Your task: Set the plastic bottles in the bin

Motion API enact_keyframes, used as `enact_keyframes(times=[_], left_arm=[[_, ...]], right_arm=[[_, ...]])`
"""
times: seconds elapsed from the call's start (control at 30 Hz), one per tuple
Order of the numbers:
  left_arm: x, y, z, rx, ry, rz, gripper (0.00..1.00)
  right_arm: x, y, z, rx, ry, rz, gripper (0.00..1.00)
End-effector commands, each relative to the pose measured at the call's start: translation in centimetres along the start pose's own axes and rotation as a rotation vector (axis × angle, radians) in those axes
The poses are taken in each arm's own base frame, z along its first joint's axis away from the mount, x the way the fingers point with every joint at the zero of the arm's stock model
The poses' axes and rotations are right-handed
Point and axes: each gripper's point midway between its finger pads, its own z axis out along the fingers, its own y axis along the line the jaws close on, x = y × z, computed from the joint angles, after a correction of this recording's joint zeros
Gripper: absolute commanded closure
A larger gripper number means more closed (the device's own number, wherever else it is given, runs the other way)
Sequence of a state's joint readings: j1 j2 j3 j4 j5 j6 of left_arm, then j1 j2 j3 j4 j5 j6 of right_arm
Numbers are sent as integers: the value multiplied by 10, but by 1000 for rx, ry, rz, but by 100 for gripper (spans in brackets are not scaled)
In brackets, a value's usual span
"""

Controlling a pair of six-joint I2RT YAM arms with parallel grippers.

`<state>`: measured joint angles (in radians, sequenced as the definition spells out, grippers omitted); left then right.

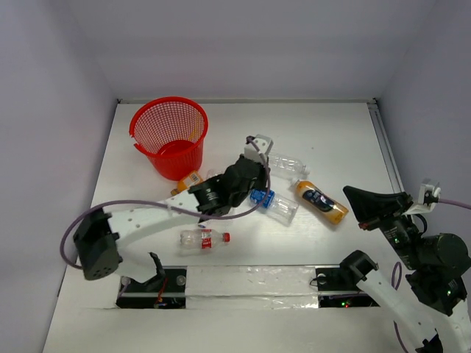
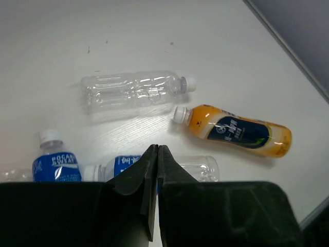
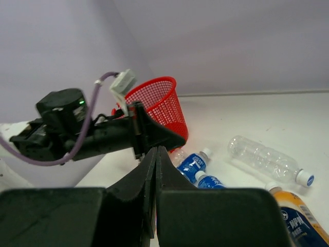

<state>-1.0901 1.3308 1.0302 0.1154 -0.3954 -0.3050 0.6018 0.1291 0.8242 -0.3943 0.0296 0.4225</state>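
Note:
The red mesh bin stands at the back left. My left gripper is shut and empty, hovering over two blue-labelled bottles at mid-table. In the left wrist view its shut tips sit above one blue-labelled bottle, with another to the left. A plain clear bottle and an orange bottle lie beyond. A red-labelled bottle lies nearer the bases. My right gripper is shut and empty, right of the orange bottle.
An orange-labelled item lies against the bin's near side. The right wrist view shows the left arm in front of the bin. Grey walls enclose the table on three sides.

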Motion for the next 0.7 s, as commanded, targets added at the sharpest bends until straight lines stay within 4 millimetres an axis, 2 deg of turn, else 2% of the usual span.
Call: enact_keyframes(times=[0.0,0.03,0.07,0.13,0.23,0.27,0.3,0.37,0.4,0.43,0.47,0.5,0.53,0.57,0.6,0.63,0.67], left_arm=[[-27,-16,27,37,-41,79,100],[-25,-15,36,32,-30,100,100],[-11,-9,52,15,8,133,99],[-4,-5,71,3,43,143,99],[1,-12,75,62,73,150,100],[10,-17,71,94,94,103,100],[3,-22,66,108,83,64,100],[5,-18,51,105,78,-23,100],[9,-22,42,105,77,-60,98],[26,-16,35,73,103,-124,93],[15,-4,24,19,57,-168,86],[18,-2,16,0,56,-199,83],[24,7,-1,-21,56,-243,79],[24,17,-8,-57,37,-260,70],[22,23,-17,-65,25,-277,66],[22,32,-34,-70,11,-299,61],[17,36,-41,-75,-14,-315,55]], right_arm=[[-2,-2,-2,19,1,-3,100],[1,-3,-2,20,11,-3,100],[3,-4,-2,24,21,-3,100],[7,-6,-2,29,32,-4,100],[14,-10,-2,45,58,-8,100],[19,-12,-2,51,74,-10,100],[22,-13,-2,53,87,-10,100],[30,-12,4,45,125,-11,100],[31,-11,6,40,129,-13,100],[34,-13,9,43,137,-14,100],[43,-9,14,18,176,-11,98],[47,-7,19,4,193,-11,96],[55,-6,23,-10,230,-17,95],[75,0,32,-58,320,-6,92],[86,5,36,-92,366,2,91],[105,5,40,-116,428,21,90],[115,17,43,-199,464,42,89]])
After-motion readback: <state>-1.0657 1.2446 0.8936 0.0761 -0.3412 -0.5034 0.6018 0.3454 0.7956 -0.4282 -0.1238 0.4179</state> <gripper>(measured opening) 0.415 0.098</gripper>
